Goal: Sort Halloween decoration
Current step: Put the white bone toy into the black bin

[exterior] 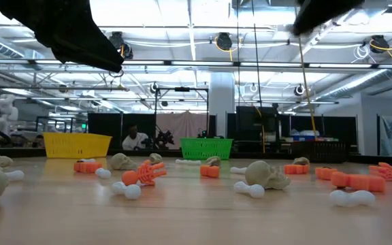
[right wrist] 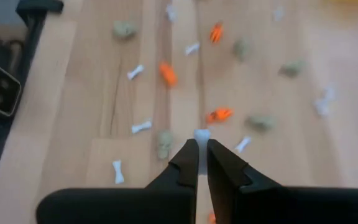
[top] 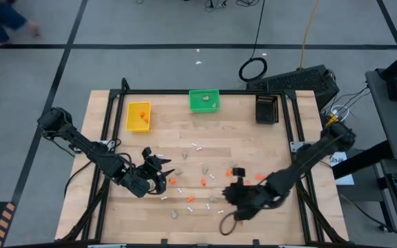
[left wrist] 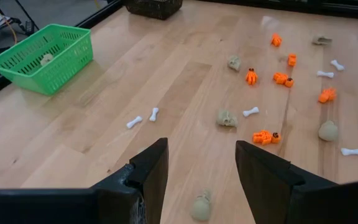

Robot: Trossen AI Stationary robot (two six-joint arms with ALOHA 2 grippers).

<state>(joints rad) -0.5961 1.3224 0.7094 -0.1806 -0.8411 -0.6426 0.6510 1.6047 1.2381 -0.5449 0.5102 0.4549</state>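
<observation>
We see the left gripper (left wrist: 197,171) spread w/ nothing between, over a beige skull (left wrist: 201,205). Right gripper (right wrist: 197,152) pinches a white bone (right wrist: 201,134) (tip only), above scattered pieces.

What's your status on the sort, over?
Left gripper open, empty, above a beige skull. Right gripper shut, apparently on a white bone. Decorations mostly unsorted. Nothing blocking.

Dark jointed arms; black wedge-fingered left claw (left wrist: 201,171).
</observation>
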